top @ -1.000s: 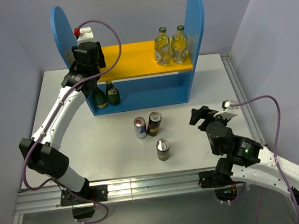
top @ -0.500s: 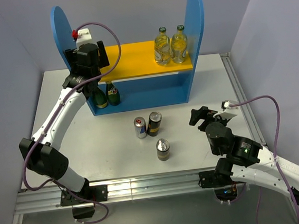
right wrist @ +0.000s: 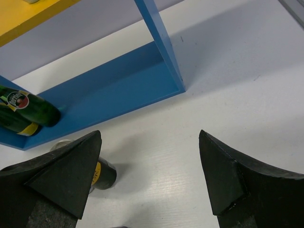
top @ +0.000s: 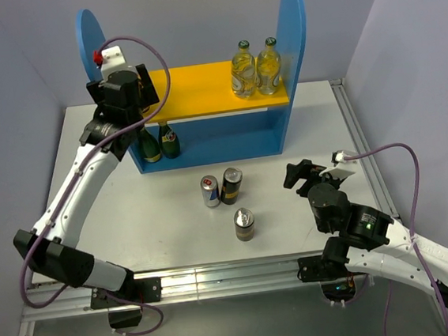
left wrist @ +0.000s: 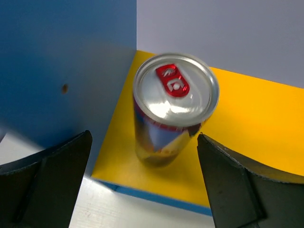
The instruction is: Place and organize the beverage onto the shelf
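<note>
Blue-and-silver slim can (left wrist: 173, 109) standing free at the left end of the blue shelf's (top: 294, 34) yellow upper board (top: 208, 86) between the left gripper's (left wrist: 143, 142) released jaws, two clear glass bottles (top: 256, 68) at its right end; second such can (top: 210, 191) and two black-and-gold cans (top: 232, 185) waiting mid-way across the white tabletop (top: 132, 201), right gripper (right wrist: 149, 142) gaping, empty.

the left arm (top: 74, 182) and right arm (top: 410, 249) are slim white links joined by chunky black joint housings, each with a looping purple-grey cable (top: 403, 151). a white box with a red cap (top: 99, 57) tops the left wrist, and a small green light (top: 365, 224) shows on the right arm. the left gripper (left wrist: 143, 140) and right gripper (right wrist: 149, 135) have blunt matte-black wedge fingers.
</note>
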`<state>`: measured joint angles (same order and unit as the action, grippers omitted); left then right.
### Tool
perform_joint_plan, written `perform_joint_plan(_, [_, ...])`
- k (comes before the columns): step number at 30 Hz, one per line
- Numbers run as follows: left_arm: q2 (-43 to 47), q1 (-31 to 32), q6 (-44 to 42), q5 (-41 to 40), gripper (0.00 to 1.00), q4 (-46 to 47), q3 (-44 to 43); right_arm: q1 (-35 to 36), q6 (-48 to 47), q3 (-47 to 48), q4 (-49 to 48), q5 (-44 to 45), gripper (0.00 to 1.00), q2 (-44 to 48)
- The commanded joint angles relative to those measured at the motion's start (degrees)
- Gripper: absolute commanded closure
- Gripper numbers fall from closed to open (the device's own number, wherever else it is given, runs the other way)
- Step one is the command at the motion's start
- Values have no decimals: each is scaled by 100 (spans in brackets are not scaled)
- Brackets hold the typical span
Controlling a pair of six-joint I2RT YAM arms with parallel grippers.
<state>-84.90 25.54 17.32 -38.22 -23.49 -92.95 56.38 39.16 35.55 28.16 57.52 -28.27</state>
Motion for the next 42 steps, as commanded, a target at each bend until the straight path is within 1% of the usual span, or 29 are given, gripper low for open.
perform_joint_plan(1, [562,126,368,-107,1,-516,188,40,66,-48,-91,75,10,6])
perform_joint_plan(4, [992,319,561,-168,1,-850,513,31,57,-39,-109,75,10,-20])
perform_joint_plan(6, [1370,626,763,-169,1,-1026,750,31,74,-13,-66,84,11,-47])
perform_joint_plan(7, [1641,932,842,-195,1,-1053,1082,31,92,-13,-65,102,11,-56])
perform_joint_plan(9, [1932,1311,1054,-108,1,-1036,1505,40,101,-13,-57,111,11,-64])
perform_joint_plan(10, [2073,1505,1080,-11,1,-800,2047,31,110,-13,-57,119,11,-56])
perform_joint_plan(11, [2327,1811,1054,233,1,-633,2357,31,101,-22,-65,119,11,-38])
perform_joint_plan(12, [2442,1910,1010,453,1,-396,2673,31,75,-39,-100,102,11,-29])
perform_joint_plan(13, [2661,1954,993,673,1,24,3294,31,66,-39,-118,76,11,-29])
perform_joint_plan(14, [2741,1964,1088,1023,1,159,3535,31,48,-39,-135,75,11,-29])
perform_joint_plan(15, [2829,1972,1167,1183,1,299,3990,31,39,-39,-144,75,11,-47])
perform_joint_plan(16, [3048,1981,1220,1342,1,457,4230,31,57,-31,-127,84,11,-56])
perform_joint_plan(17, [3163,2007,1334,1674,1,885,4476,31,74,-22,-92,102,11,-82])
perform_joint_plan(18, [3269,2025,1379,1816,1,1098,4965,31,92,-4,-66,111,11,-91])
perform_joint_plan(21, [3349,2051,1581,2273,1,1750,5548,31,75,-30,-100,102,11,-64])
perform_joint_plan(25, [2744,2288,1678,2179,1,2234,5814,31,57,-39,-127,102,11,-73])
perform_joint_plan(31, [2242,2622,1713,2169,1,3006,6007,31,101,-22,-74,146,11,-100])
perform_joint_plan(36, [1917,2684,1748,2064,1,3271,6078,31,110,-13,-65,155,11,-117])
perform_joint_plan(40, [1610,2711,1757,1836,1,3622,6148,31,110,-13,-65,146,11,-126])
perform_joint_plan(42, [1416,2719,1748,1599,1,3851,6166,31,110,-22,-74,146,10,-100])
